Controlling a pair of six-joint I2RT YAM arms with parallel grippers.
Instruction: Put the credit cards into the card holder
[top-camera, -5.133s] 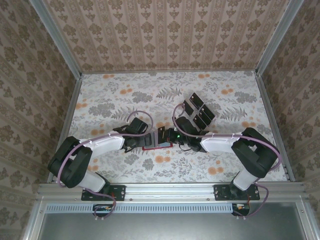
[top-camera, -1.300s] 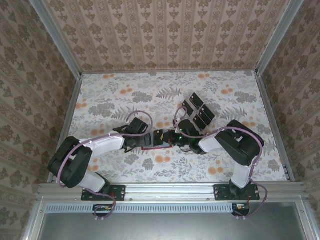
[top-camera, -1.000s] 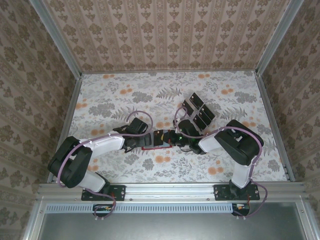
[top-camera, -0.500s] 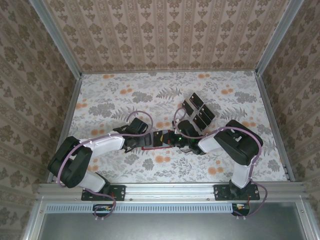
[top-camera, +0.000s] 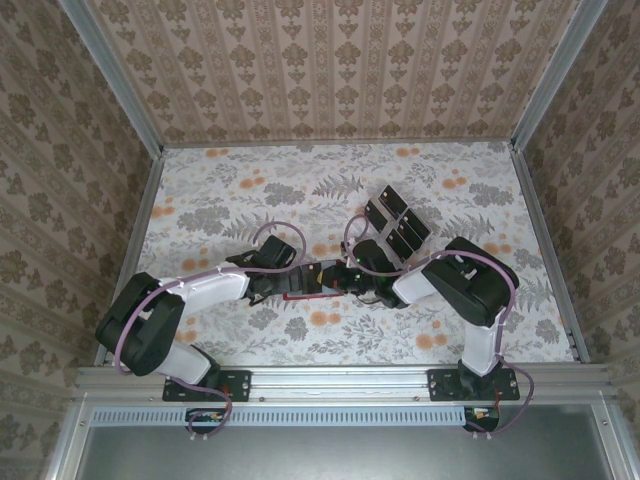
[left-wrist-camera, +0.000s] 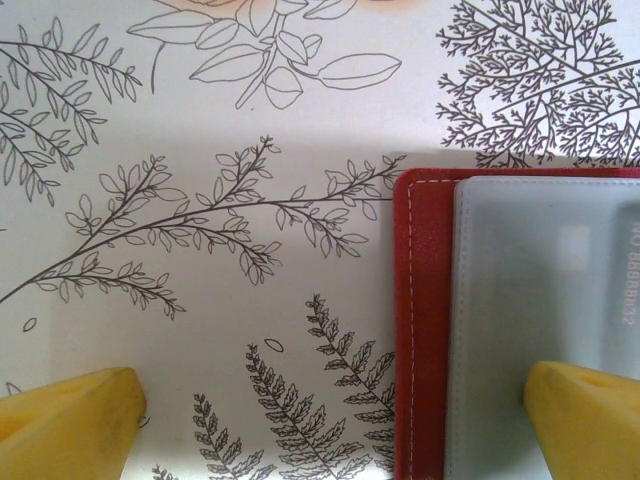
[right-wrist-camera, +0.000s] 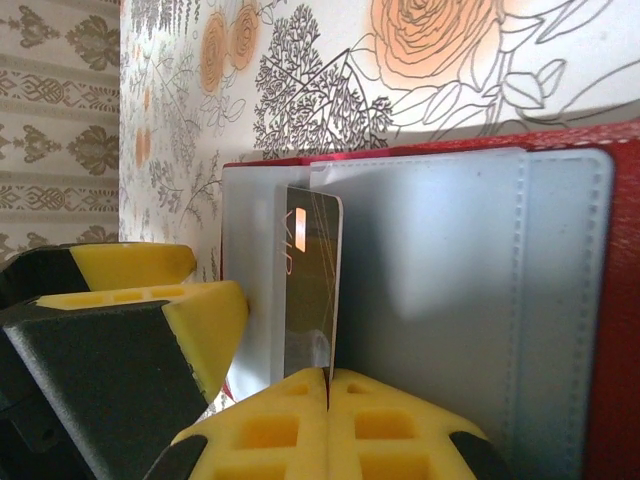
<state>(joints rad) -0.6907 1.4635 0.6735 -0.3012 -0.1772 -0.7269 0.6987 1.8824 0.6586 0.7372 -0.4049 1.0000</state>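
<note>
**Right claw feeding one card into the open holder while the left claw straddles its edge**

My right claw (right-wrist-camera: 328, 385) is pinched tight on a long edge of one thin black plastic credit card (right-wrist-camera: 312, 280). My left claw (left-wrist-camera: 330, 420) stands wide, one yellow pad (left-wrist-camera: 585, 420) over the holder's pale inner pocket (left-wrist-camera: 540, 280) and the other over bare table (top-camera: 220, 190). The small red leather-like folding card holder (right-wrist-camera: 600, 300) lies open and flat near the table's middle. The spare black cards (top-camera: 398, 225) lie fanned at about 2 o'clock from it. In the right wrist view the held card's long axis runs across the claw toward 12 o'clock, free long edge leading, its face tipped steeply off the pocket. I can't tell whether its edge has entered a slot. I'd lay it flatter, square it to the slot mouth and slide it across that axis, with the left pad pinning the holder.
</note>
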